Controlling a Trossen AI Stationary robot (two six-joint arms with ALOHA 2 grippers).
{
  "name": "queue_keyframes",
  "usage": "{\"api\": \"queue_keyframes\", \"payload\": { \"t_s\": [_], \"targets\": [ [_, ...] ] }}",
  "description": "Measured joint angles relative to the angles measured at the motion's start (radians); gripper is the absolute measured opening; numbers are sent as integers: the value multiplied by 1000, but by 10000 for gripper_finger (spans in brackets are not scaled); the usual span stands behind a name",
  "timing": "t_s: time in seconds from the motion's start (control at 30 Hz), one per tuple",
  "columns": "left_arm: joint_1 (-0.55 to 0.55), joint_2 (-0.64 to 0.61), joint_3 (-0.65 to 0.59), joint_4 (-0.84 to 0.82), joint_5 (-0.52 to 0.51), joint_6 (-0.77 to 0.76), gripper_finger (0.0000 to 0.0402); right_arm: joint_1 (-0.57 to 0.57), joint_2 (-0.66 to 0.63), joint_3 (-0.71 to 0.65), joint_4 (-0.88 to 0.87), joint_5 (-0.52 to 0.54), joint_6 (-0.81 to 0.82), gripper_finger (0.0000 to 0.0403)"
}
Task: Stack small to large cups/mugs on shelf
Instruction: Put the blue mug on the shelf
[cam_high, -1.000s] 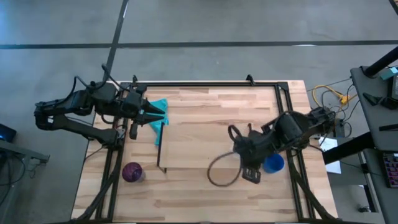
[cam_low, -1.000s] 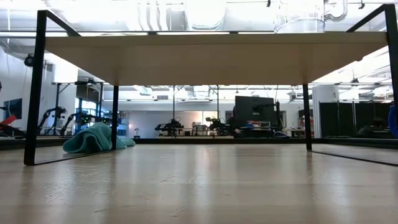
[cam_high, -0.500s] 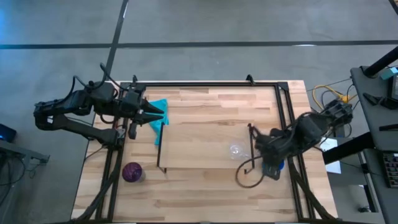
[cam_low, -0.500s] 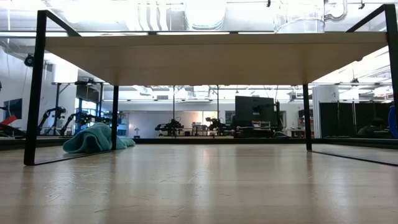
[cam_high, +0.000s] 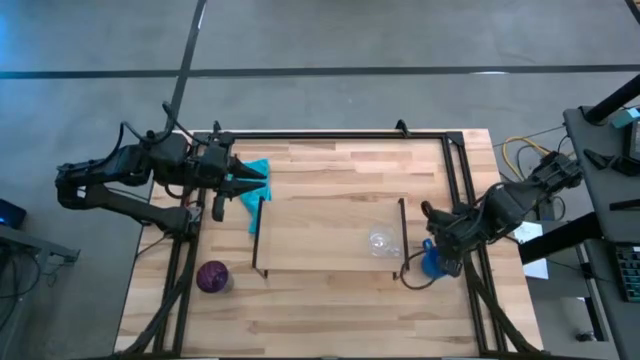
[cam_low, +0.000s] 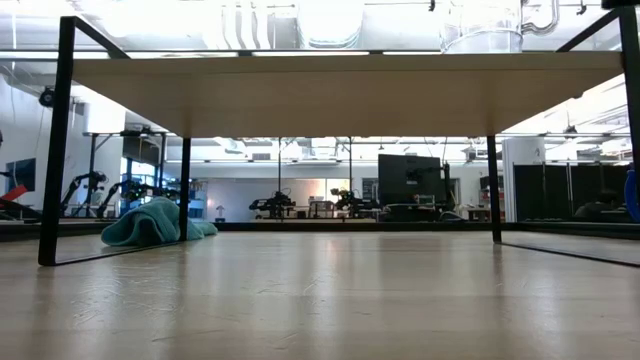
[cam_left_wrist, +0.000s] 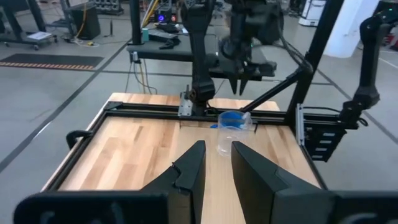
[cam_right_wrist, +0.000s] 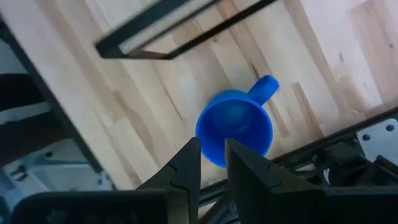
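The shelf (cam_high: 320, 235) stands mid-table on its black wire legs; the low view shows its underside (cam_low: 340, 95). The clear glass cup (cam_high: 380, 241) stands upright on the board's right part, seen also in the low view (cam_low: 483, 30) and the left wrist view (cam_left_wrist: 232, 132). The blue mug (cam_right_wrist: 235, 127) stands on the table right of the shelf (cam_high: 432, 265). My right gripper (cam_right_wrist: 213, 152) hovers open over its rim, fingers pointing down. The purple cup (cam_high: 212, 276) stands near the table's left near corner. My left gripper (cam_high: 247, 183) waits, open, over the teal cloth.
A teal cloth (cam_high: 256, 180) lies crumpled at the shelf's far left end, and appears in the low view (cam_low: 155, 222). The table's black frame rail (cam_high: 465, 200) runs just right of the blue mug. Bare wood lies between the shelf and the near edge.
My right gripper has swung from over the shelf's right part toward the table's right edge and now hangs above the blue mug. The glass cup it uncovered stands still on the shelf.
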Motion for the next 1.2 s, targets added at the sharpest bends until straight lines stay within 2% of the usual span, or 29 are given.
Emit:
{"api": "queue_keyframes", "payload": {
  "t_s": [0.37, 0.6, 0.73, 1.03, 1.2],
  "targets": [
    [0, 18, 0, 35, -31, 0, 63, 0, -2, -259, 224, -130, -57, 68],
    [0, 22, 0, 37, -32, 0, 63, 0, -3, -334, 276, -131, 90, 68],
    [0, 24, 0, 38, -32, -1, 63, 3, -4, -352, 277, -137, 205, 68],
    [0, 25, 0, 44, -32, -1, 63, 49, -4, -310, 328, -138, 169, 68],
    [0, 25, 0, 44, -32, -1, 63, 92, 10, -319, 323, -138, 206, 68]
  ]
}}
